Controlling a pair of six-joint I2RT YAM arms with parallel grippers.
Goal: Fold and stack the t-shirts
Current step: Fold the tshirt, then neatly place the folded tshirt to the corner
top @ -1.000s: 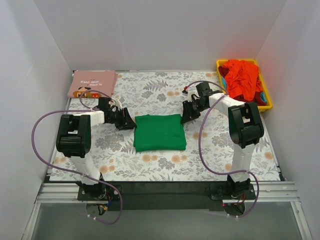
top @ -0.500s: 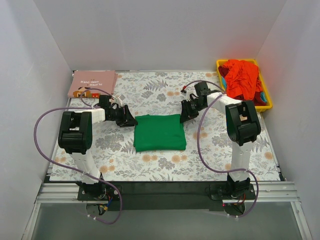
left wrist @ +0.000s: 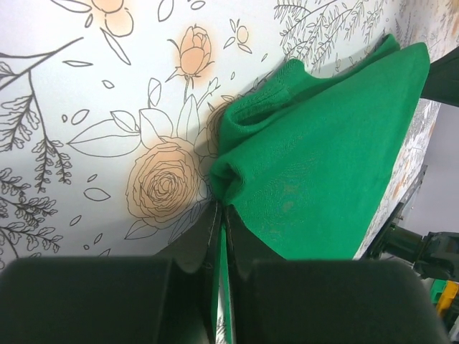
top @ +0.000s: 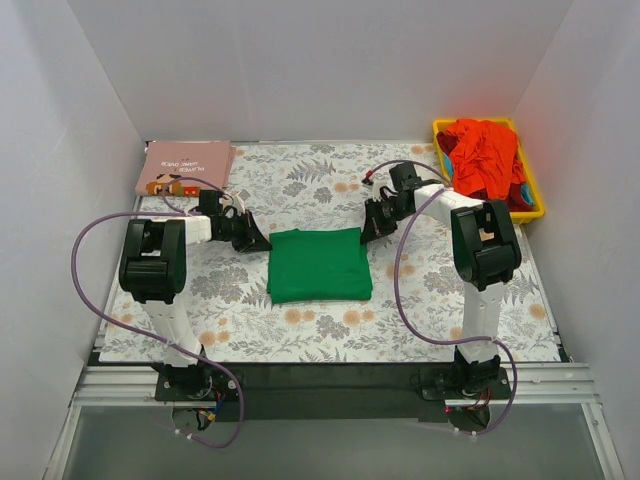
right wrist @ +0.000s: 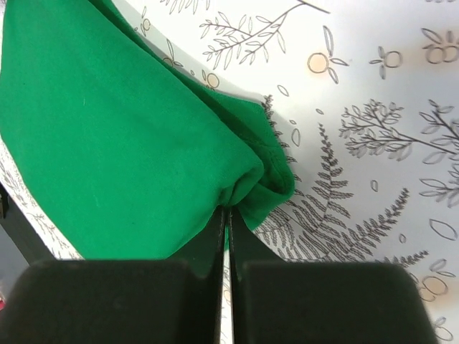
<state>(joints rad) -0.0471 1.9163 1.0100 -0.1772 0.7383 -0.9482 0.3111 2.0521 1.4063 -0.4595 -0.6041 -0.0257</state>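
A folded bright green t-shirt [top: 319, 264] lies in the middle of the floral table covering. My left gripper [top: 262, 242] is shut on its far left corner; in the left wrist view the gripper [left wrist: 223, 208] pinches bunched green cloth [left wrist: 315, 150]. My right gripper [top: 367, 234] is shut on the far right corner; in the right wrist view the gripper [right wrist: 227, 209] pinches the green fabric [right wrist: 122, 143]. A folded dusty pink t-shirt [top: 186, 167] with white text lies at the far left corner. Red-orange t-shirts [top: 484, 155] are piled in the bin.
A yellow plastic bin [top: 535, 195] stands at the far right corner. White walls close in the back and sides. The grey-and-orange floral covering [top: 300, 330] spreads over the table; a black strip runs along the near edge by the arm bases.
Both grippers have moved slightly toward the back and closed on the green shirt's far corners. The shirt itself has barely shifted.
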